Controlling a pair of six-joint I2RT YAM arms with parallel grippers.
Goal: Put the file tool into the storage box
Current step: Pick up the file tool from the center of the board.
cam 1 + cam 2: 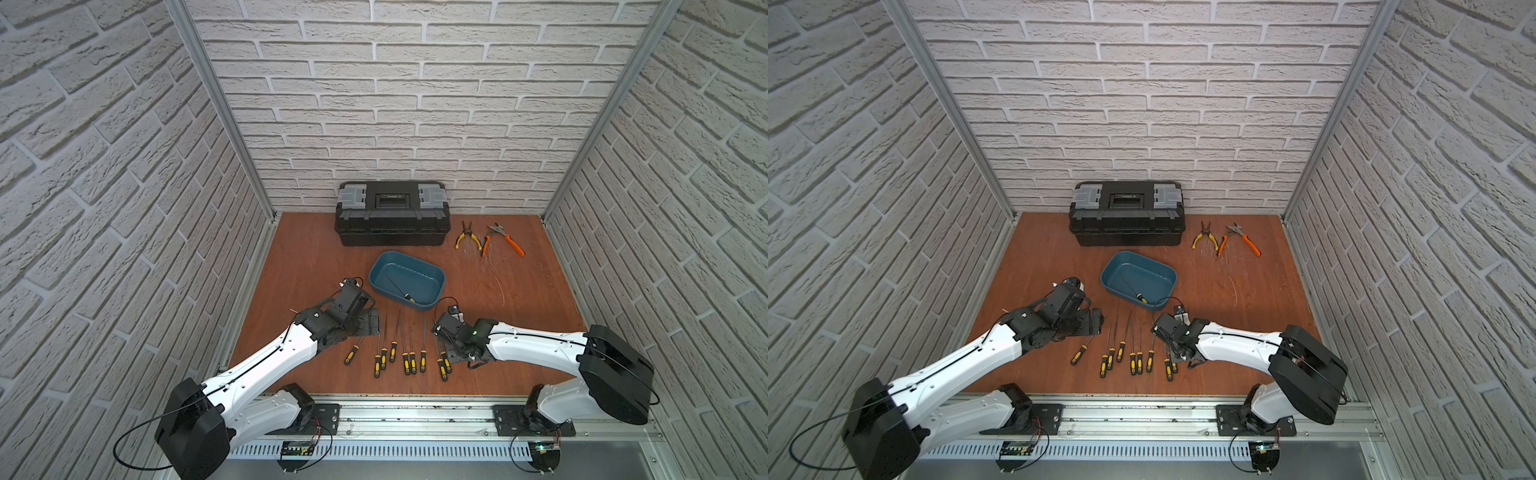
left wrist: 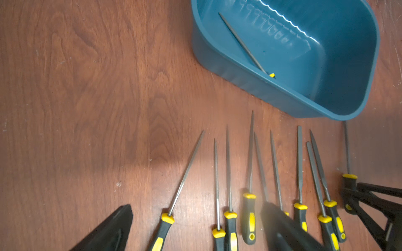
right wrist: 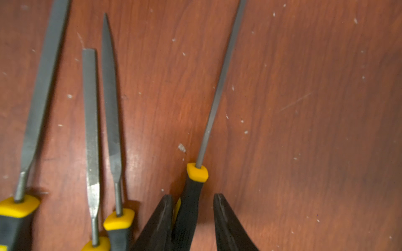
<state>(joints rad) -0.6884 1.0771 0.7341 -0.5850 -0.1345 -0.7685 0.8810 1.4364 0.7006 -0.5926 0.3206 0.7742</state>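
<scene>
Several file tools (image 1: 405, 353) with black and yellow handles lie in a row on the wooden table. The teal storage box (image 1: 419, 272) stands just behind them, with one file (image 1: 397, 286) lying inside. My right gripper (image 3: 192, 196) is low at the right end of the row. It is open, and its jaws straddle the handle of the rightmost file (image 3: 191, 208). One finger touches the handle; a gap shows on the other side. My left gripper (image 2: 196, 206) hovers wide open over the left part of the row and holds nothing.
A black toolbox (image 1: 392, 214) with grey latches stands against the back wall. Yellow pliers (image 1: 467, 237) and orange pliers (image 1: 503, 239) lie at the back right. Brick-pattern walls close in the table on three sides.
</scene>
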